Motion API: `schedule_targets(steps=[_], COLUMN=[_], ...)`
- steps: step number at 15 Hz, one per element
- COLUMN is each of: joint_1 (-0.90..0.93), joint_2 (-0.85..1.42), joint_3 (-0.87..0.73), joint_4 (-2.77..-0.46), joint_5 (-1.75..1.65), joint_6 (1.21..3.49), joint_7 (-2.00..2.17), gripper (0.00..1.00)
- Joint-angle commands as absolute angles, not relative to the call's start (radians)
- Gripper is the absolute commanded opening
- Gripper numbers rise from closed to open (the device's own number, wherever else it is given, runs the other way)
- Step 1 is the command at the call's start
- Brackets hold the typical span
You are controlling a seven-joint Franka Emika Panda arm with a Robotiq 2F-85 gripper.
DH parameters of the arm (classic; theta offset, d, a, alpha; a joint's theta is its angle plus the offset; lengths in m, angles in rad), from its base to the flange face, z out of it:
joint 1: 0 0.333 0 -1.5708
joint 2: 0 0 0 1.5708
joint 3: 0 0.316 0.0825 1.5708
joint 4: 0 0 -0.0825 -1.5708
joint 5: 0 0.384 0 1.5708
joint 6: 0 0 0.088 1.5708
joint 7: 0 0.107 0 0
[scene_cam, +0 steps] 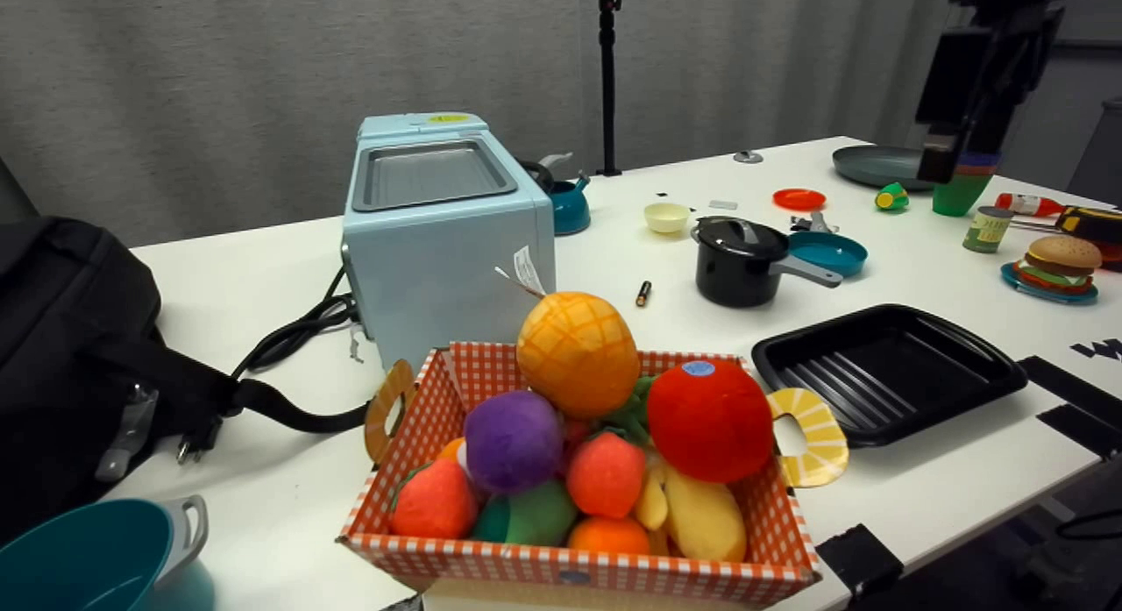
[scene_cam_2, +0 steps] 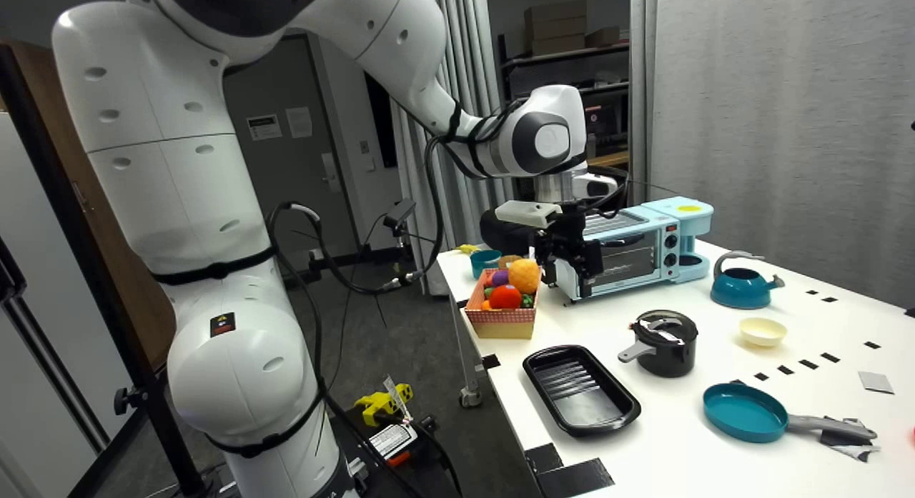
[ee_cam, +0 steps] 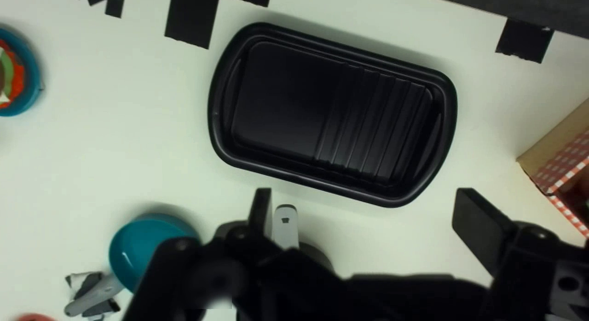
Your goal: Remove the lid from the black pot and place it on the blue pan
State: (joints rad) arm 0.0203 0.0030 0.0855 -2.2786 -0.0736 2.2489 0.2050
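Observation:
The black pot [scene_cam: 741, 278] [scene_cam_2: 668, 359] stands upright on the table with its grey side handle sticking out. The dark lid [scene_cam: 742, 236] [scene_cam_2: 665, 328] sits on its rim. The blue pan [scene_cam: 831, 253] [scene_cam_2: 745, 412] lies flat beside the pot; its inside looks plain teal. My gripper [scene_cam: 942, 155] [scene_cam_2: 570, 266] is in the air above the table, apart from pot and pan. In the wrist view my gripper [ee_cam: 361, 206] is wide open with nothing between its fingers. There the pot's handle [ee_cam: 285, 226] and the pan [ee_cam: 142, 249] show, while the lid is hidden behind the gripper body.
A large black ridged tray [scene_cam: 885, 374] [ee_cam: 331, 113] lies near the pot. A checkered basket of plush fruit [scene_cam: 578, 558] [scene_cam_2: 500, 326] and a light-blue toaster oven [scene_cam: 447, 269] stand nearby. A teal kettle [scene_cam_2: 743, 289] and a cream bowl [scene_cam_2: 763, 331] stand behind the pot.

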Motion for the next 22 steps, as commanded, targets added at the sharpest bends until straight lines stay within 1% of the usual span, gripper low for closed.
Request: schedule_targets(steps=[1, 2, 3, 12, 22], joint_1=[0.067, 0.078, 0.07, 0.081, 0.07], joint_2=[0.126, 0.148, 0.09, 0.113, 0.293], joint_3=[0.104, 0.11, 0.093, 0.09, 0.017], joint_4=[-2.171, -2.15, -2.214, -2.197, -2.065], joint_5=[-0.023, -0.019, -0.043, -0.039, -0.061], joint_6=[2.286, 2.29, 2.281, 2.282, 2.277], joint_7=[0.172, 0.185, 0.197, 0.206, 0.35], gripper=[1.0, 1.0, 1.0, 1.0, 1.0])
